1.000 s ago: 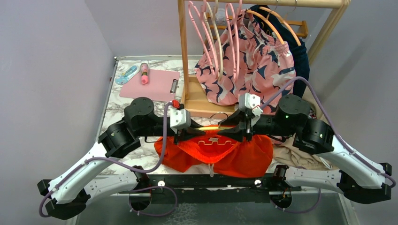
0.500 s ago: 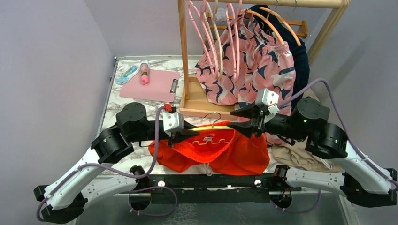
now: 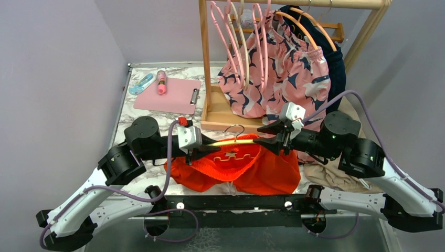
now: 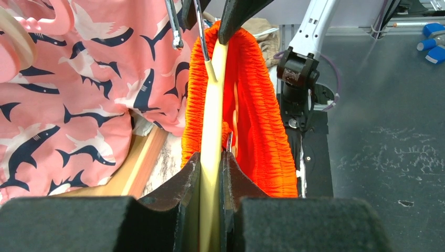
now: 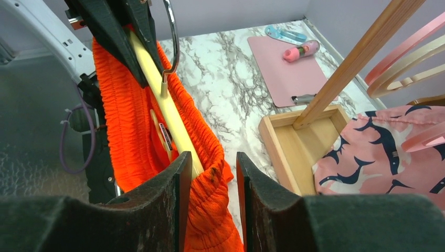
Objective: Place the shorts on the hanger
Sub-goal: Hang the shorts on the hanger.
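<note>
Shifted slightly leftward since a second earlier: hanger (image 3: pixel 231 140) inside shorts (image 3: pixel 252 170) waistband at lower centre, pinched by left gripper (image 4: pixel 211 157); right gripper (image 5: pixel 212 157) straddling far end, grip indeterminate; best held level, waistband spread evenly.

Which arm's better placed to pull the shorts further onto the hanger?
Likely right: right gripper open, straddling shorts and hanger end; left gripper is shut on the hanger, steadying it.

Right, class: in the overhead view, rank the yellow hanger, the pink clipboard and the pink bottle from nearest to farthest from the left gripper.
1. The yellow hanger: clamped in the left gripper.
2. The pink clipboard: farther back, to its left.
3. The pink bottle: at the clipboard's far edge.
</note>
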Motion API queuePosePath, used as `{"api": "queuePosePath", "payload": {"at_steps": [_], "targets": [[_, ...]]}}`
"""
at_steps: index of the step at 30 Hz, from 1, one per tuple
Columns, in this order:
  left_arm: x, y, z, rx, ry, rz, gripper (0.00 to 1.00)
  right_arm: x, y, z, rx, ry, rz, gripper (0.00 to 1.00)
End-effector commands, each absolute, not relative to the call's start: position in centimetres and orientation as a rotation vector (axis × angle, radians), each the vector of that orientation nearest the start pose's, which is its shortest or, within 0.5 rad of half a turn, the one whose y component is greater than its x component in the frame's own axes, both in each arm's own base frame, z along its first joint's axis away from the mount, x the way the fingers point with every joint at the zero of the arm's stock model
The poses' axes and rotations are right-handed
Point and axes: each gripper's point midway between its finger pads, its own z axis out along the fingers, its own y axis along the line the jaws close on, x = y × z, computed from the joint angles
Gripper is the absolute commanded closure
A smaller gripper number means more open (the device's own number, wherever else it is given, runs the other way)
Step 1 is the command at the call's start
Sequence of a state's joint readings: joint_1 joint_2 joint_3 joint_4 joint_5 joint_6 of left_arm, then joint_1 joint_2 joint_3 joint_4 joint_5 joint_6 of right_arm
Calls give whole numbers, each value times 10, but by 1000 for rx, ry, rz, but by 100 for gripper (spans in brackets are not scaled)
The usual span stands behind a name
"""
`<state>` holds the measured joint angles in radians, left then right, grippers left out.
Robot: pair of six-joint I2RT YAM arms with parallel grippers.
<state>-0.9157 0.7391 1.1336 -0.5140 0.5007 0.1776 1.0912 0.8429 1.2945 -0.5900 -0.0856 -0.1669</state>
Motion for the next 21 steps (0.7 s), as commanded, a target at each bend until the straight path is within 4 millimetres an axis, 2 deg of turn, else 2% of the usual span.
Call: {"api": "queuePosePath", "payload": {"at_steps": [1, 21], "targets": [[91, -239, 422, 1143, 1127, -938, 100, 127, 244, 385, -1093, 1430, 693, 63], [90, -216, 441, 1063, 1076, -869, 100, 151, 213, 357, -990, 1578, 499, 73]]}}
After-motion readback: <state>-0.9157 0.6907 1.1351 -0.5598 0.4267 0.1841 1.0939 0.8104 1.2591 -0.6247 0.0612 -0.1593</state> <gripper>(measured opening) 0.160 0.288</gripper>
